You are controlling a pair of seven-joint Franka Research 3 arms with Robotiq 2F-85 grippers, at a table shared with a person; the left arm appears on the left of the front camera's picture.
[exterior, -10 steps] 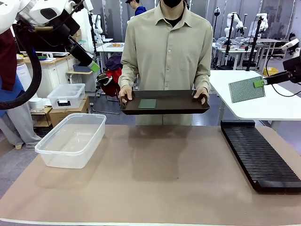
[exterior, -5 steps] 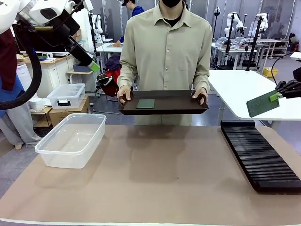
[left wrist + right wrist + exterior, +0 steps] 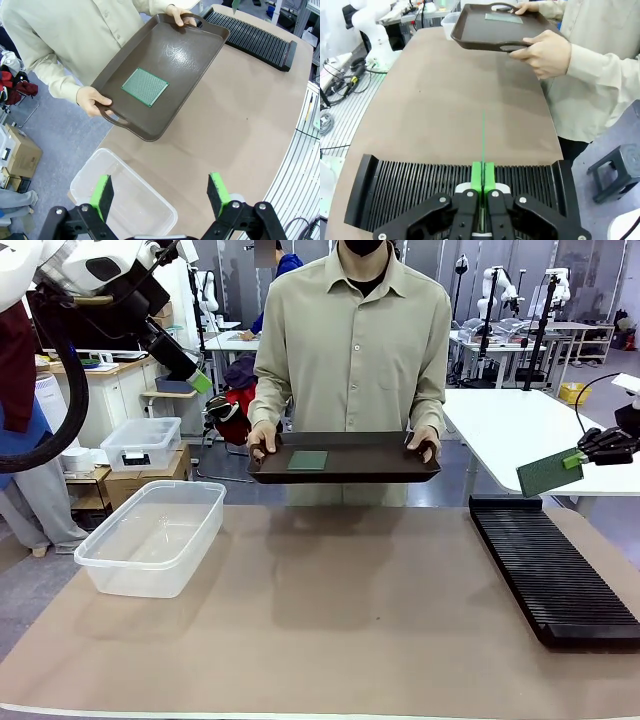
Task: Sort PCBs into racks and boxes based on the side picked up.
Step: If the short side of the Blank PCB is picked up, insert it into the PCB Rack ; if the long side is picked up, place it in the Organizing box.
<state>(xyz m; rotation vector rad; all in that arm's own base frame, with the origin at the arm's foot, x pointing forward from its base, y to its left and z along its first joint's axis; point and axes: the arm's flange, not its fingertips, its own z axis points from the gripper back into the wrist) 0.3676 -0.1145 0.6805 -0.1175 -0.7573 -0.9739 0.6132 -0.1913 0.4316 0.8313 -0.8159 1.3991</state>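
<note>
Left gripper [image 3: 162, 187] hangs up high, jaws wide open and empty, with the clear tub [image 3: 150, 535] on the table [image 3: 330, 640] below. Person [image 3: 355, 340] in the middle holds a tray [image 3: 400, 468] with one PCB [image 3: 308, 460] lying flat on it. Right gripper [image 3: 578, 457] is clamped tight on the other PCB [image 3: 548, 473], tilted, just above the rack [image 3: 550, 570].

One PCB [image 3: 145, 87] is green with a fine dotted grid; the tray [image 3: 200, 45] is glossy dark brown. The other PCB [image 3: 549, 472] is green. The rack [image 3: 555, 575] is black, ribbed with narrow parallel slots. The tub [image 3: 150, 535] is clear, the worktop [image 3: 330, 640] tan. The left gripper [image 3: 160, 181] has bright green pads [image 3: 104, 192].
</note>
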